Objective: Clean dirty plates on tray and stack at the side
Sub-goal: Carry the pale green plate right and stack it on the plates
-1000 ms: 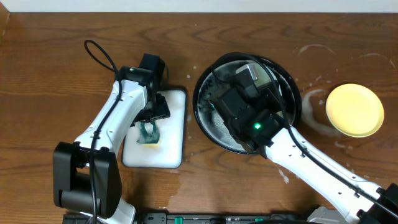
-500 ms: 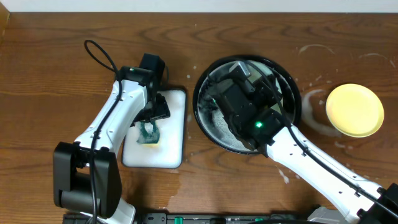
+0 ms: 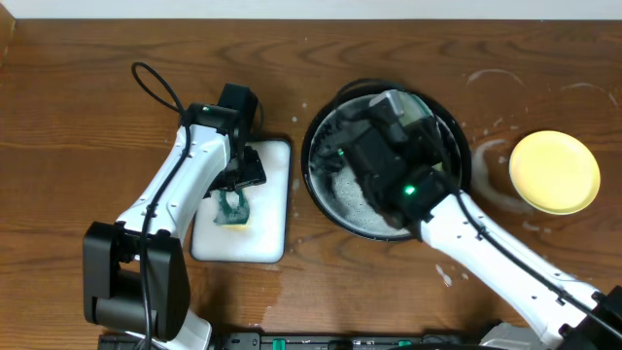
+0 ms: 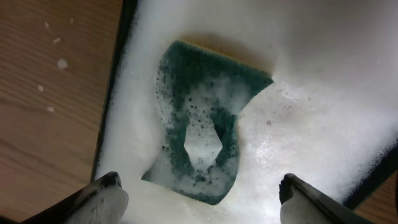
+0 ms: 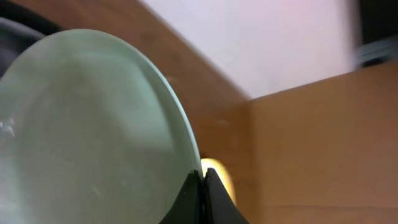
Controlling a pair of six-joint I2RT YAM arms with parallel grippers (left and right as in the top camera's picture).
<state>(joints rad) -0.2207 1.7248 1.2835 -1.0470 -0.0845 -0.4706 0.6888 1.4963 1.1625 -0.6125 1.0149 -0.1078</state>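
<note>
Overhead view is showing the right gripper (image 3: pixel 389 105) working over the far part of the black tray (image 3: pixel 309 165), w/ its arm hiding most of the pan. Right wrist view is showing both fingers pinching tight on the rim of a mint plate (image 5: pixel 93 137); the plate is tilting up on edge, face toward the camera, no red smear visible on it. On the tabletop (image 3: pixel 78 97) the yellow plate (image 3: pixel 554 172) is lying right of the tray, apart from it. A yellow patch, prob. that plate, is peeking out just beyond the fingertips in the wrist view, so the stack spot is lying ahead of the grip, rightward. Judgement: right arm is the nearer one for the carry, and the plate needs levelling before set-down. Any other mint plate is hiding under the arm; cannot tell. Meanwhile the left gripper (image 4: pixel 202 198) is hovering wide open, holding nothing, directly over the green sponge (image 4: pixel 180 93) in the foamy white tray (image 3: pixel 267 238), left of the black tray.
</note>
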